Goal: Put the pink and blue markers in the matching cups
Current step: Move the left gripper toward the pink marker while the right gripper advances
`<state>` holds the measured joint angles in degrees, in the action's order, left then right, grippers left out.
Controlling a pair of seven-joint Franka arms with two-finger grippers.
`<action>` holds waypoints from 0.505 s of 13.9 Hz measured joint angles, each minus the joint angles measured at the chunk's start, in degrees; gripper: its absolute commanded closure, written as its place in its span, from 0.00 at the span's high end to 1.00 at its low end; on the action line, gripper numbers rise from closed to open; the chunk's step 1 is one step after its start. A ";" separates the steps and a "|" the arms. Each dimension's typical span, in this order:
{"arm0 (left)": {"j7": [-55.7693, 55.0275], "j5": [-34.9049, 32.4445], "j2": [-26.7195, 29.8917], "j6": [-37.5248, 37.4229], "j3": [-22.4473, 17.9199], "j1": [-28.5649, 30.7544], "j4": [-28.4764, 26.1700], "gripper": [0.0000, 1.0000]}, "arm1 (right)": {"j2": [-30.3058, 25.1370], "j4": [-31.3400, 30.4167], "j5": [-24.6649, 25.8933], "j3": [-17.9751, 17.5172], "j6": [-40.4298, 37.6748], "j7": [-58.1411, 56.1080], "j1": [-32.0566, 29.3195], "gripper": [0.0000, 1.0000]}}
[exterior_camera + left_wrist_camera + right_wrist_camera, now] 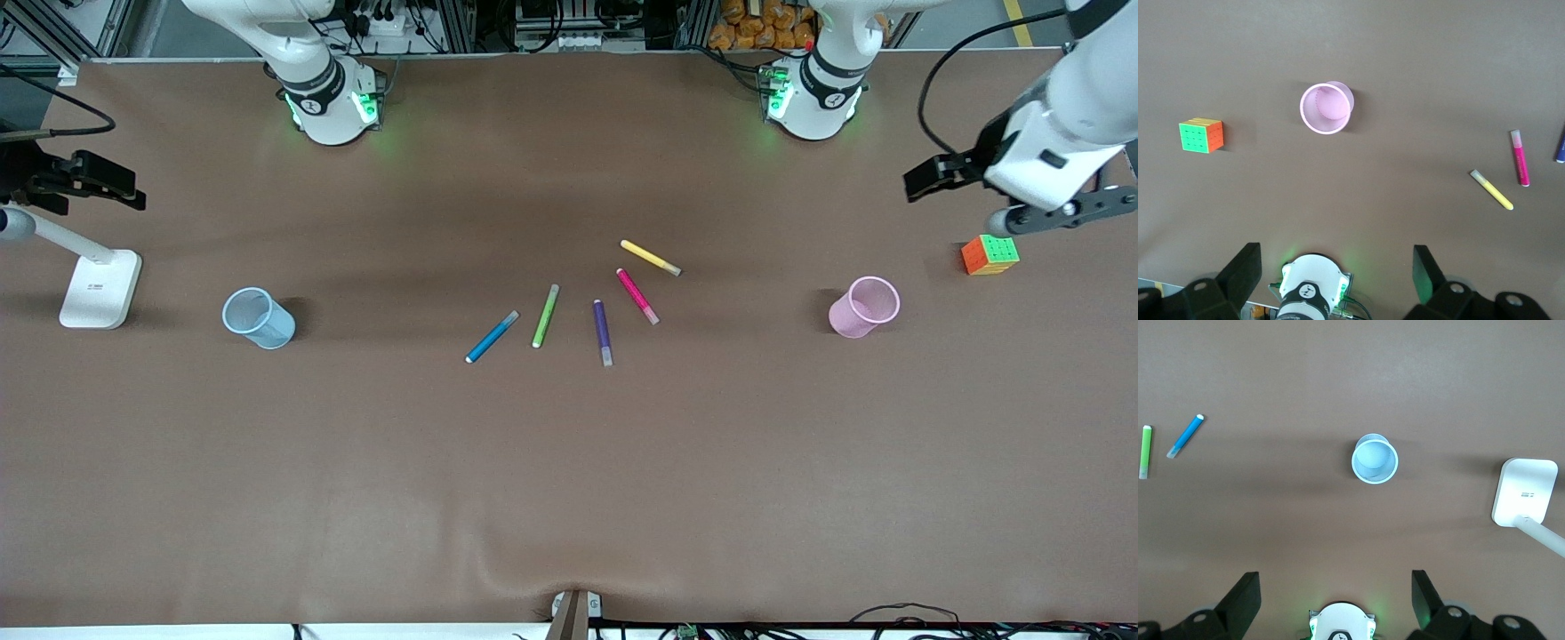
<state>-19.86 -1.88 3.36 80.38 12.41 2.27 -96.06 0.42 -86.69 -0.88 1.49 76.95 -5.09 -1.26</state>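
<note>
Left gripper (929, 178) up high over the left arm's end of the table, near the colour cube (989, 255), jaws wide apart and empty. Right gripper (102, 185) likewise raised over the right arm's end, above the white lamp base (100, 289), jaws spread, nothing between them.

Pink cup (863, 307) upright toward the left arm's end; blue cup (258, 317) upright toward the right arm's end. Between them, fanned on the brown table (569, 498): blue marker (492, 337), green marker (546, 316), purple marker (603, 332), pink marker (637, 296), yellow marker (651, 258). All flat, none touching.

Nothing placed yet; step in hand probably the first reach. Best approach: descend straight over the marker's middle, jaws across its narrow width, not along its length. For the pink one, care to stay clear of purple and yellow just beside it. Risk of rolling if nudged off-centre.
</note>
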 measured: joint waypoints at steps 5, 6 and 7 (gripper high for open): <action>-5.08 0.40 -0.86 0.04 3.48 -0.06 -0.03 1.00 | 0.14 0.00 -0.01 0.04 -0.02 0.00 0.00 1.00; -5.49 0.51 -0.99 0.04 4.00 -0.07 -0.06 1.00 | 0.48 0.00 -0.01 0.02 -0.05 0.00 0.01 1.00; -5.81 0.54 -1.16 0.07 4.43 -0.07 -0.08 1.00 | 1.03 0.02 -0.01 0.00 -0.05 0.00 0.02 1.00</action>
<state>-25.67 -1.35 2.20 80.46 16.85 2.19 -96.14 1.44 -86.67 -0.89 1.48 76.90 -5.09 -1.24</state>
